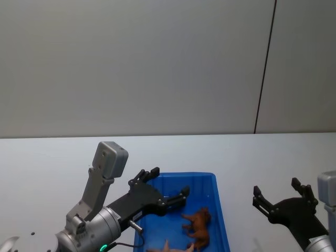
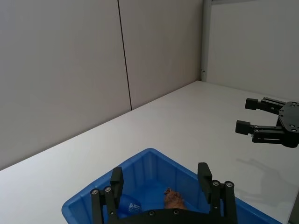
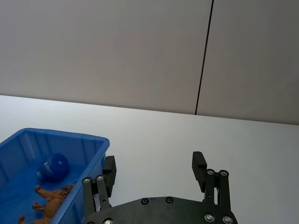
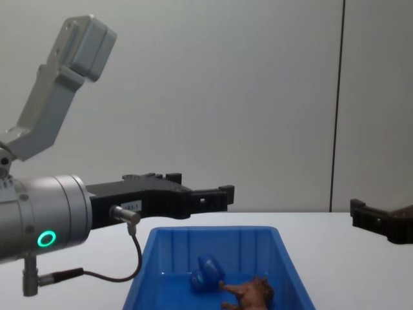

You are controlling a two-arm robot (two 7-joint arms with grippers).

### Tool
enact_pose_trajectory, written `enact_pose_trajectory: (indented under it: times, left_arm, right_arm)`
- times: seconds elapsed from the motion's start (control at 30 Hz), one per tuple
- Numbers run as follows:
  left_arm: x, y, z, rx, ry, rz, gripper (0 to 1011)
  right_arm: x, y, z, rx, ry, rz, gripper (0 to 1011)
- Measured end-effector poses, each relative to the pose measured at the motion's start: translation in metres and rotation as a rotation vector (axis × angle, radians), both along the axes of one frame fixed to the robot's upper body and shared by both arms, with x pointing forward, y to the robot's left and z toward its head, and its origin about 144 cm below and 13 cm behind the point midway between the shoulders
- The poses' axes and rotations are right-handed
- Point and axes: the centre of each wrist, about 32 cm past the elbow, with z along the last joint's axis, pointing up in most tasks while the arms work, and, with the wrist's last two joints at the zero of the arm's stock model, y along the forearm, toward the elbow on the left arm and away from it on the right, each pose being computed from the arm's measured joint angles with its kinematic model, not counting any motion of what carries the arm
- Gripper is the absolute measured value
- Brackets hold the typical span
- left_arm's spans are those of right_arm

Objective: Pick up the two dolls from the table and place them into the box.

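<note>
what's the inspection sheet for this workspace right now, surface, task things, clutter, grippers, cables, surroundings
surface: white table, bare around the bin
box: blue box standing on the table between the arms
objects: brown lion doll and blue rounded object both lie inside the box
clutter: a pale pinkish thing lies in the box at the head view's bottom edge, cannot identify
grippers: left gripper open, empty, held above the box; right gripper open, empty, above the table to the right of the box
cables: black cable loops under the left wrist
surroundings: plain grey wall panels behind the table
</note>
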Motion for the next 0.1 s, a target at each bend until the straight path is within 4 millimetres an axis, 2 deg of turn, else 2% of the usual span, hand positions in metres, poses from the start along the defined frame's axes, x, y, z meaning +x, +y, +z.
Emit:
enact_pose_trajectory:
  times: [0.1]
  left_arm:
    - [0.0001,-0.0001,0.0000,-0.001,0.000,-0.002,1003]
  right_arm:
    - [0.0000,0.0000,0.0000,0.000,0.000,0.000,1001]
